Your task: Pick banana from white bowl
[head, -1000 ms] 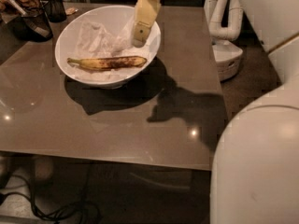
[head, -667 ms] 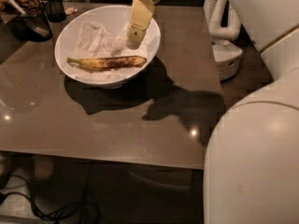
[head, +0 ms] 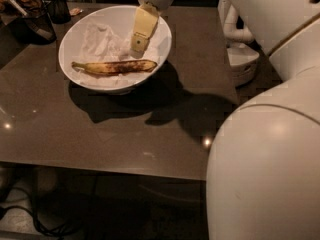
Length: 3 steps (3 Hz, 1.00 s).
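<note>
The banana (head: pixel 115 67), yellow with heavy brown spotting, lies lengthwise in the white bowl (head: pixel 67 46), on crumpled white paper (head: pixel 102 43). The bowl stands at the back left of the dark table (head: pixel 125 129). My gripper (head: pixel 138 45) hangs down from the top of the view over the bowl's right half, its yellowish finger pointing at the paper just above the banana's right part. It does not touch the banana.
Dark glass cups (head: pixel 55 6) and a dark container (head: pixel 35 26) stand at the back left, beside the bowl. My white arm and body (head: pixel 270 134) fill the right side. A white stand (head: pixel 242 59) sits beyond the table's right edge. The table's front edge runs near the bottom.
My gripper has moved a little left and lower over the bowl, closer to the banana. The banana and the bowl have not moved.
</note>
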Tool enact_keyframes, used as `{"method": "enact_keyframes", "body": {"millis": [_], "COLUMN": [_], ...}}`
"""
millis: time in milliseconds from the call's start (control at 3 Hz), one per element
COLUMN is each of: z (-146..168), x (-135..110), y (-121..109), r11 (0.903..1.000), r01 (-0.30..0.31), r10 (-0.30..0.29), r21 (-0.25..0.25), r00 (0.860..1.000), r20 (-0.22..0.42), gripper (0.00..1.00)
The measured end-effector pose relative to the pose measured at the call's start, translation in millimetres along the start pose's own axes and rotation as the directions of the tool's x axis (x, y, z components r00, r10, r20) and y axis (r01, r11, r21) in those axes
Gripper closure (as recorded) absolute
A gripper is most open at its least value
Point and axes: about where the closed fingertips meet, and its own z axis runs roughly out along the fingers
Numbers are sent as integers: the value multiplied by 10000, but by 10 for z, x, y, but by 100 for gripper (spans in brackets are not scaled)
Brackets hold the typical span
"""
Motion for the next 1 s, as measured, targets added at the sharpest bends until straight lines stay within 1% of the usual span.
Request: {"method": "enact_keyframes", "body": {"millis": [333, 667, 1000], "z": [100, 146, 175], "x": [0, -43, -104], "y": [-9, -7, 14], "r11": [9995, 9992, 9990], "r01": [-308, -320, -48], "r10": [312, 336, 93], "r21": [85, 225, 440], "r00": [9985, 9969, 9948], "r20": [-446, -716, -1013], "gripper": [8, 10, 18]}}
